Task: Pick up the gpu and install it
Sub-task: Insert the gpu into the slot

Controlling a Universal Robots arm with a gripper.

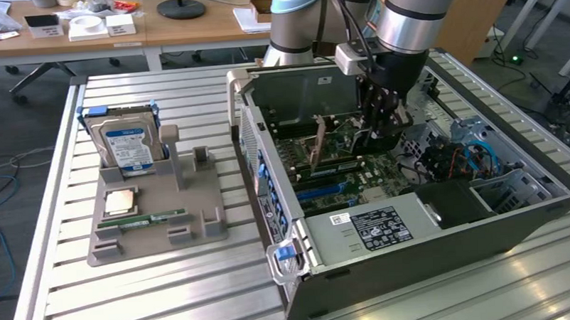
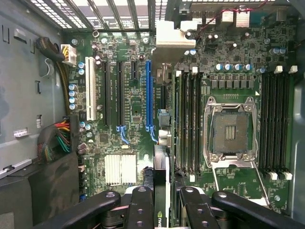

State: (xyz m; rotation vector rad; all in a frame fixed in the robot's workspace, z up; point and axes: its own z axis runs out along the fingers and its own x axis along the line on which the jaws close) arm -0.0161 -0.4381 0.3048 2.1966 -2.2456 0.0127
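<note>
The gpu (image 2: 161,164) clamped in my gripper (image 2: 162,196) shows me just its thin edge: both faces are turned away, its near end runs off the wrist picture, and the printing on it is cut short (unreadable). Whether it touches any slot on the motherboard (image 2: 133,109) I cannot tell. In the exterior view my arm (image 1: 408,13) is cut off above, and the hard drive (image 1: 131,147) label is too small to read.

The gpu (image 2: 161,191) is a thin dark card with a pale strip along its edge. It stands upright on edge over the motherboard (image 2: 128,109), clamped in the gripper (image 2: 162,202). In the exterior view it lies at ten o'clock from the middle of the case (image 1: 430,240).
</note>
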